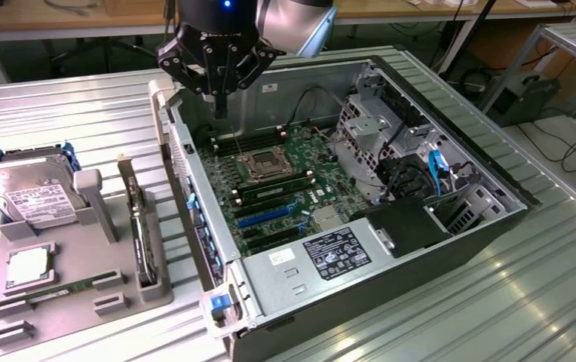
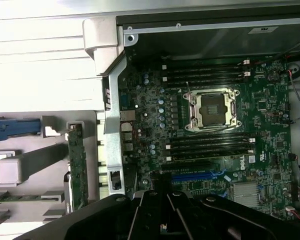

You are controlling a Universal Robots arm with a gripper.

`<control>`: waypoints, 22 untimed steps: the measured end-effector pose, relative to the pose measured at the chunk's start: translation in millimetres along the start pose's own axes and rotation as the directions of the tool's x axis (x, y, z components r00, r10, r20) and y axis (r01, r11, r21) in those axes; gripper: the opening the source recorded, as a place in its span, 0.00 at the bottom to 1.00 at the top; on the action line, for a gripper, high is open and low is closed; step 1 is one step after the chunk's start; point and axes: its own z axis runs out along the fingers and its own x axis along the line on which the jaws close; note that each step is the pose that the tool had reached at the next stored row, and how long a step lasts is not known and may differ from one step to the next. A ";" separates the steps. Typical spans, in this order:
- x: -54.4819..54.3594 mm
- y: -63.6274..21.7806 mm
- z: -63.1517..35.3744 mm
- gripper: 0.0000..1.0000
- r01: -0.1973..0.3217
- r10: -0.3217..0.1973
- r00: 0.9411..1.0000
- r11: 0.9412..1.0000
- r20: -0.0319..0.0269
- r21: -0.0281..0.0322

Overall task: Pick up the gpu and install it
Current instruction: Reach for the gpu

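Tabletop (image 1: 67, 113) of ribbed, bright sheet metal carries the whole work area; behind it stand wooden workbenches (image 1: 399, 11) with loose cables on the floor beneath them. Largest item on the tabletop is an open computer case (image 1: 489, 226) lying on its side, its side panel off. Inside it the motherboard (image 1: 268, 188) lies flat and exposed, with an open processor socket (image 1: 265, 164) near its middle, dark memory slots on both sides of the socket, and blue expansion slots below. A metal drive cage (image 1: 369, 128) occupies the case toward the exterior view's right, and a black labelled unit (image 1: 333, 253) sits at the near end. Just beside the case, on the exterior view's left, a grey fixture tray (image 1: 87, 294) holds loose parts: a hard drive (image 1: 26, 196) propped at a tilt, a processor chip (image 1: 29, 268) lying flat, a narrow memory stick (image 1: 62, 290), and the gpu (image 1: 142, 241), which stands on edge in the slot nearest the case wall. The claw (image 1: 219, 98) hangs over the far end of the case, above the motherboard, fingers drawn together and gripping nothing. The gpu is well apart from the claw, outside the case, untouched in its slot.
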 end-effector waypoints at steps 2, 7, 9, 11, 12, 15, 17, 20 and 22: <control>0.5 0.0 0.0 0.11 0.000 0.000 1.000 1.000 0.000 0.000; 1.8 -0.1 0.0 0.11 0.000 0.000 1.000 1.000 0.000 0.000; 3.1 -0.2 -0.1 0.11 0.000 0.000 1.000 1.000 0.000 0.000; 4.2 -0.3 -0.1 0.11 0.000 0.000 1.000 1.000 0.000 0.000; 5.2 -0.4 -0.2 0.11 0.000 0.000 1.000 1.000 0.000 0.000; 6.5 -0.5 -0.2 0.11 0.000 0.000 1.000 1.000 0.000 0.000; 7.0 -0.5 -0.2 0.11 0.000 0.000 1.000 1.000 0.000 0.000; 7.8 -0.6 -0.2 0.11 0.000 0.000 1.000 1.000 0.000 0.000; 8.2 -0.6 -0.2 0.11 0.000 0.000 1.000 1.000 0.000 0.000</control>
